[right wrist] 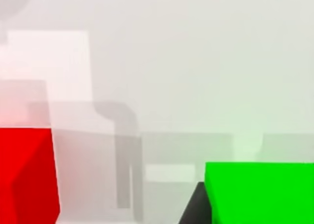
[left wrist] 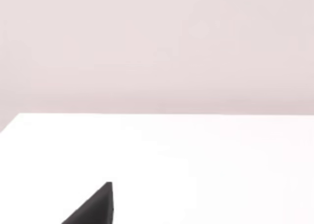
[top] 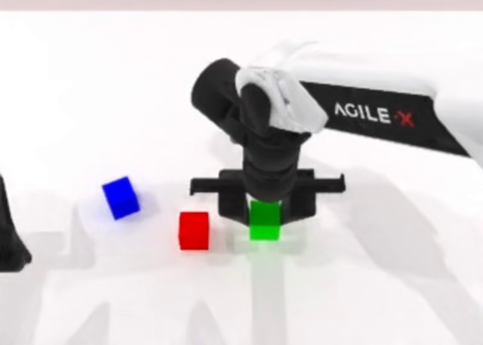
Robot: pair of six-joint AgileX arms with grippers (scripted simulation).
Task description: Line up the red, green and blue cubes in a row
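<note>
The red cube and the green cube sit side by side near the table's middle, a small gap between them. The blue cube lies apart to their left, turned at an angle. My right gripper points straight down over the green cube, shut on it with a finger on each side. In the right wrist view a dark fingertip presses against the green cube, and the red cube stands off to one side. My left gripper is parked at the table's left edge, open.
The white table has bare surface in front of and to the right of the cubes. The right arm's forearm reaches in from the right. In the left wrist view only one fingertip and bare table show.
</note>
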